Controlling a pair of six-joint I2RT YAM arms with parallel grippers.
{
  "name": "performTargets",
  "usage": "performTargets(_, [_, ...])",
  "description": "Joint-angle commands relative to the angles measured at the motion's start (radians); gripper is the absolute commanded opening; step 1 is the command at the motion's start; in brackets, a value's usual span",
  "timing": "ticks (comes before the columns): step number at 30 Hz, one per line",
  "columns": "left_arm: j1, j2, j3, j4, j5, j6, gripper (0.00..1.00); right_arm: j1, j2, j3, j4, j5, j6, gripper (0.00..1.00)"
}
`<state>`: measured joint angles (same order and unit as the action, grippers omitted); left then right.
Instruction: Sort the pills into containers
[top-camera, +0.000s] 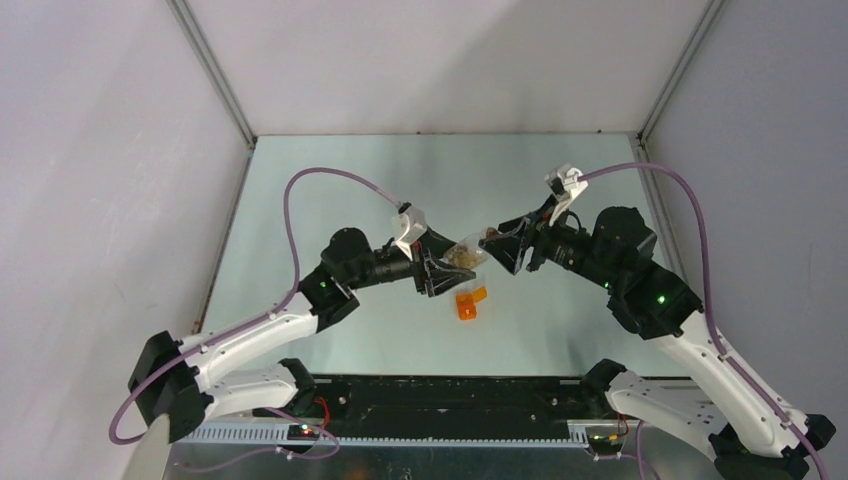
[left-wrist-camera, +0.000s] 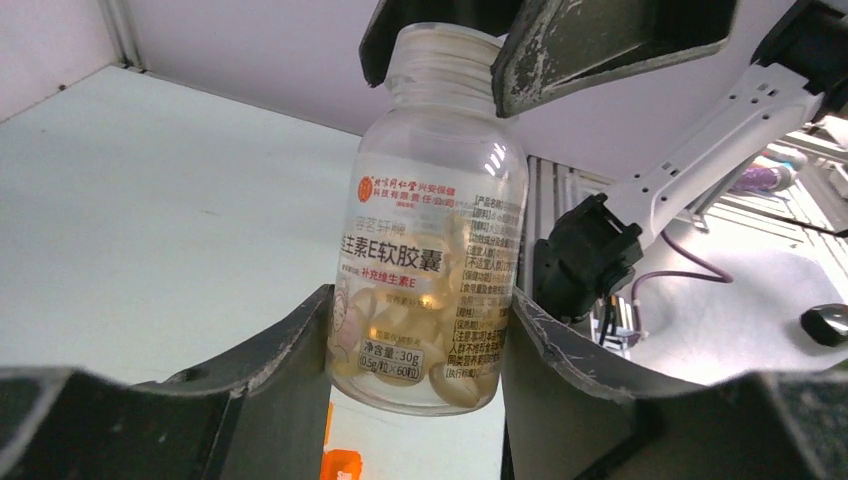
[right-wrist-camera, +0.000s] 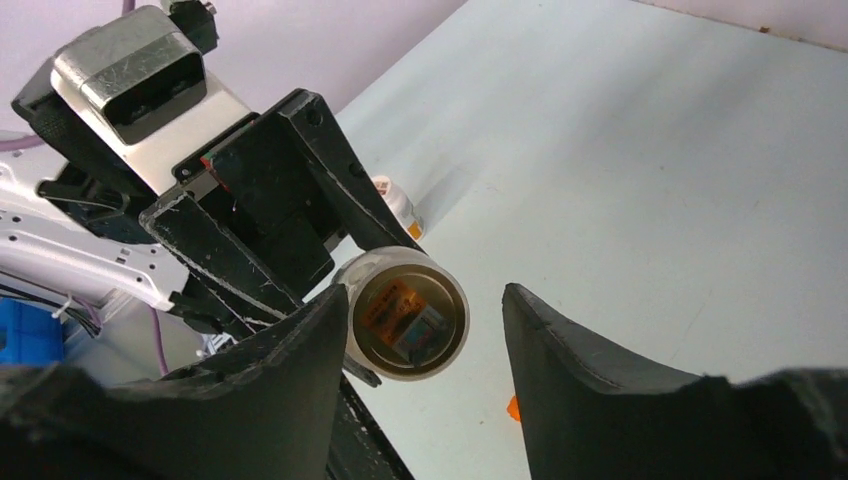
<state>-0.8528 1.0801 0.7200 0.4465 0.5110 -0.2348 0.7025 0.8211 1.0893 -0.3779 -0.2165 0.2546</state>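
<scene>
Where the bottle sits: pill bottle (left-wrist-camera: 430, 200) aloft at mid-frame in the top view, above the surface (top-camera: 540, 330).
Left end effector (left-wrist-camera: 420, 300): clamped on its lower body.
Right end effector (right-wrist-camera: 425, 292): jaws straddling the mouth, gap on one side, not gripping.
Handling: rigid, smooth plastic; probably light and slippery, with loose capsules inside.
Hold: ridged neck for twisting, labelled waist for bracing.

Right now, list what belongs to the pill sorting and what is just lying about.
Job: pill bottle, held by left gripper; right gripper open at its mouth; orange piece on the table, probably.
Lying about: purple cables; black rail.
</scene>
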Motion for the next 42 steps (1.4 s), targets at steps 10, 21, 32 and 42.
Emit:
performTargets(10, [-0.002, -0.017, -0.009, 0.124, 0.14, 0.021, 0.0, 0.021, 0.076, -0.024, 0.111, 0.228, 0.173, 0.59])
performTargets(21, [-0.002, -0.037, -0.034, 0.109, 0.095, 0.043, 0.0, -0.118, 0.034, -0.007, 0.066, 0.202, 0.327, 0.75])
performTargets(32, [-0.002, -0.086, -0.043, 0.15, 0.016, 0.02, 0.0, -0.189, -0.069, -0.07, 0.103, -0.156, 0.292, 0.95])
performTargets(42, [-0.002, -0.092, -0.039, 0.179, -0.019, 0.001, 0.0, -0.004, -0.01, -0.128, 0.234, -0.121, 0.397, 0.96])
